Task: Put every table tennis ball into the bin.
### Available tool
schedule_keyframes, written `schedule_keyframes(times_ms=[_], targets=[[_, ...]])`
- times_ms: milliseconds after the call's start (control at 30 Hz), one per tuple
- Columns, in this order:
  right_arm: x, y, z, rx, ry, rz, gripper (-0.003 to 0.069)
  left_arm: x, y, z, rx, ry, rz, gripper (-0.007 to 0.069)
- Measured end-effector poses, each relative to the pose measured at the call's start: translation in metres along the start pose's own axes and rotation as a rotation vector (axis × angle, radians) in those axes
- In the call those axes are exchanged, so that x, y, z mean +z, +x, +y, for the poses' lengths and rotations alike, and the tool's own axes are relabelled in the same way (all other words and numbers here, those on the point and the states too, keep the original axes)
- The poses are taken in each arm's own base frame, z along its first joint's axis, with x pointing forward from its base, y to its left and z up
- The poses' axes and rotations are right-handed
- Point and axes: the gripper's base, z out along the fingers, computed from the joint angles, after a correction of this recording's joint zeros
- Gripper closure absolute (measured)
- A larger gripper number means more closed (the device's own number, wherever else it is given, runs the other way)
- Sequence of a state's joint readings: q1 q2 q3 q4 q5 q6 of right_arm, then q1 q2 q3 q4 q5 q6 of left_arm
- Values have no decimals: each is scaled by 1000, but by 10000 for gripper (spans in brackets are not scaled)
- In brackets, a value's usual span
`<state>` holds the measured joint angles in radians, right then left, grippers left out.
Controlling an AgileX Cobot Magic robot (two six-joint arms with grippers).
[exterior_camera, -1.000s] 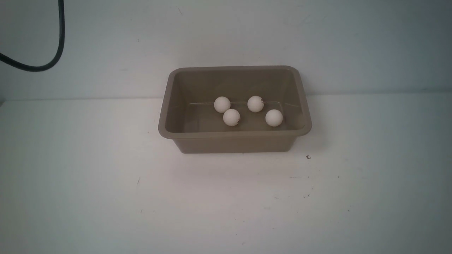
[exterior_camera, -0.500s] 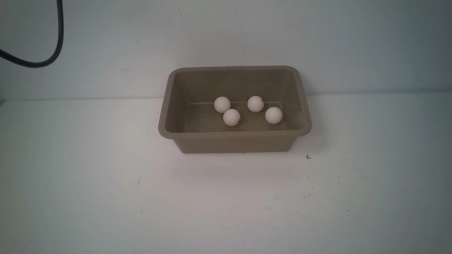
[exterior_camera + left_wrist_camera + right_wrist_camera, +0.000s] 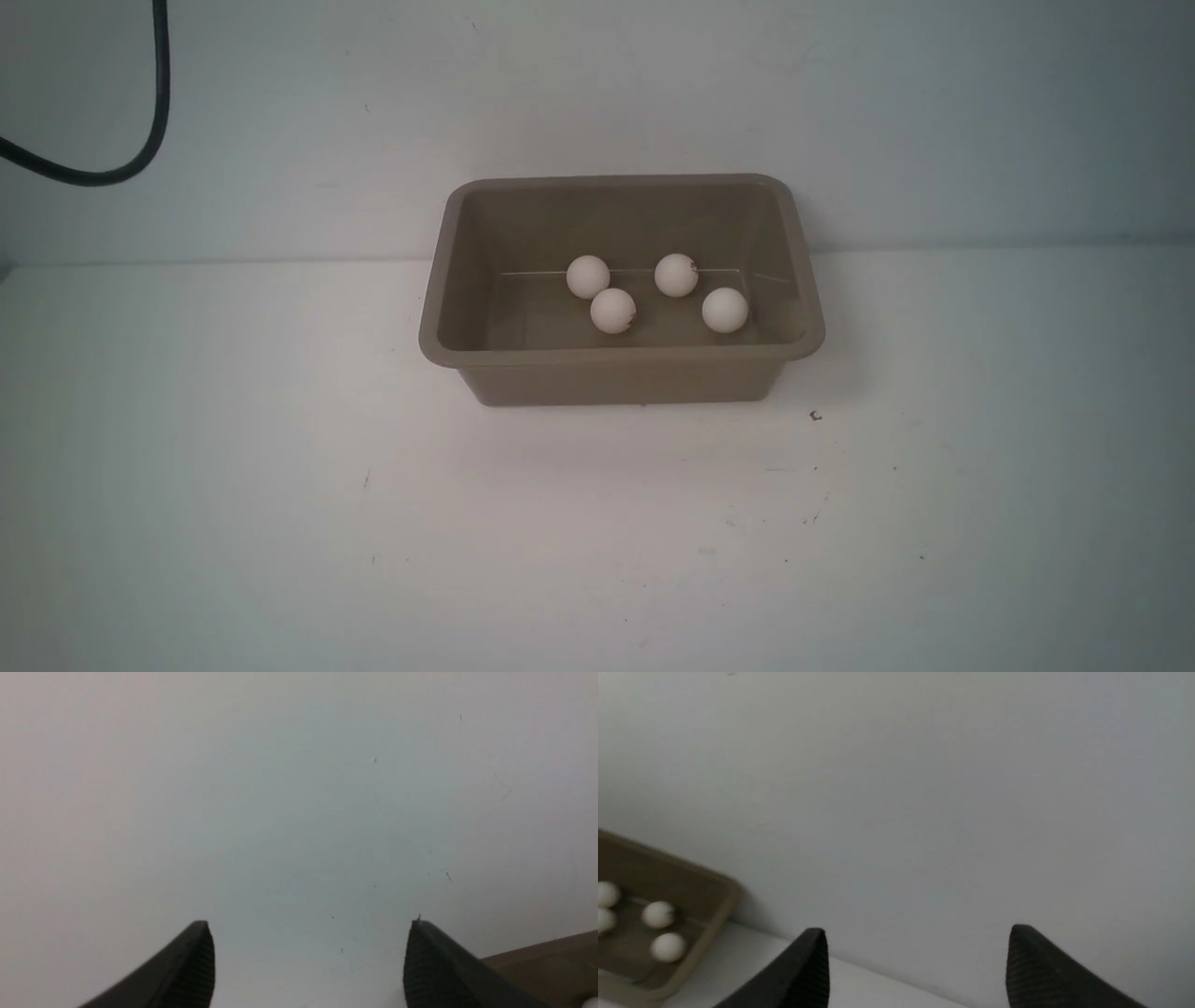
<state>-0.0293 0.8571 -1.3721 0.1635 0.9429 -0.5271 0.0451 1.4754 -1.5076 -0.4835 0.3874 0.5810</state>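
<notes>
The taupe bin [image 3: 616, 356] stands mid-table against the back wall. Several white table tennis balls lie on its floor, among them one at the back left [image 3: 587, 276], one in front of it [image 3: 612, 311] and one at the front right [image 3: 724, 310]. No arm shows in the front view. My left gripper [image 3: 308, 926] is open facing the bare wall with nothing between its fingers, and a corner of the bin [image 3: 551, 961] lies off to one side. My right gripper [image 3: 917, 929] is also open and empty, facing the wall, with the bin [image 3: 720, 900] and its balls [image 3: 658, 914] off to the side.
A black cable [image 3: 154, 112] loops down the wall at the far upper left. The white table runs up to the pale wall right behind the bin. A small dark mark [image 3: 815, 416] sits on the table near the bin's front right corner.
The front right ball in the bin rocked slightly back and then forward again. The black cable swayed a little. The other balls stayed put.
</notes>
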Motion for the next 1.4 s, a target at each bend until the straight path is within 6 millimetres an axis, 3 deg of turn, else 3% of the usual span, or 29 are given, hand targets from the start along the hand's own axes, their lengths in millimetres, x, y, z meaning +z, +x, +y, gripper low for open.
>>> schedule_keyframes(times_ms=[167,400,600,767,967,1100,1400], targets=[[37,27,41,-24,-227,48,197,0,1,0,27,4,6,134],[55,59,73,-20,-353,113,198,0,2,-1,37,17,24,134],[73,86,82,-19,-298,83,198,0,3,-2,37,23,33,134],[91,105,86,-72,-175,-44,198,0,5,-3,38,35,51,134],[107,137,99,-50,-118,-140,242,0,6,-4,38,48,70,134],[103,143,100,55,-123,-122,279,0,8,-5,43,58,84,134],[47,140,94,213,-179,-130,292,-1,8,-6,36,63,84,134]])
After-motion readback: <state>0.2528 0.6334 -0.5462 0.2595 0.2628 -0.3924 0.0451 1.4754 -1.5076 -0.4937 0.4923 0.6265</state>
